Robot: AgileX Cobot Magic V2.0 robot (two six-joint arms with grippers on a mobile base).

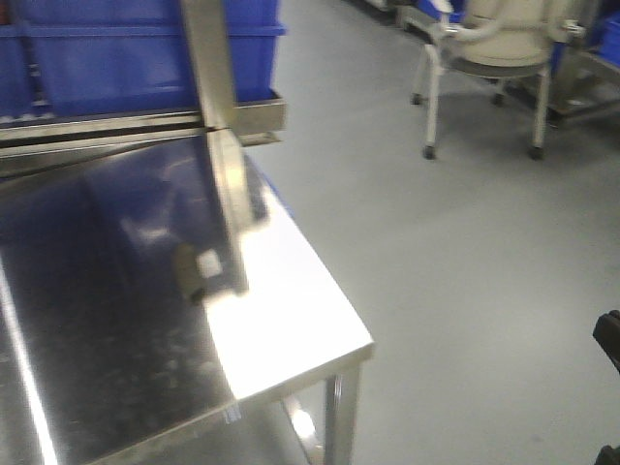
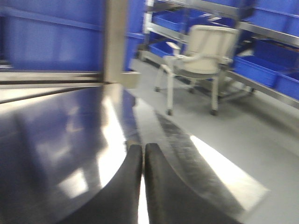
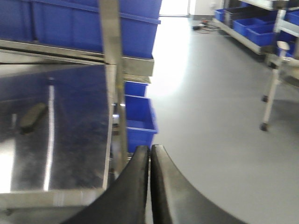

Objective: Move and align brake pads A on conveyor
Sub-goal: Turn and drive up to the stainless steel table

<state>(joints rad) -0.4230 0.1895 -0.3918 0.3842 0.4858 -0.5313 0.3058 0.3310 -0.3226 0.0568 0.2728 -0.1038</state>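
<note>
One brake pad, a small dark oblong, lies on the shiny steel tabletop in the right wrist view, far to the left of my right gripper. That gripper is shut and holds nothing; it hangs past the table's right edge, over the grey floor. My left gripper is also shut and holds nothing, well above the steel tabletop near its right side. The conveyor is out of view. All views are blurred.
A steel upright post rises from the table's back rail. Blue bins are stacked behind it, and more blue bins sit under the table. A beige wheeled chair stands on the grey floor to the right.
</note>
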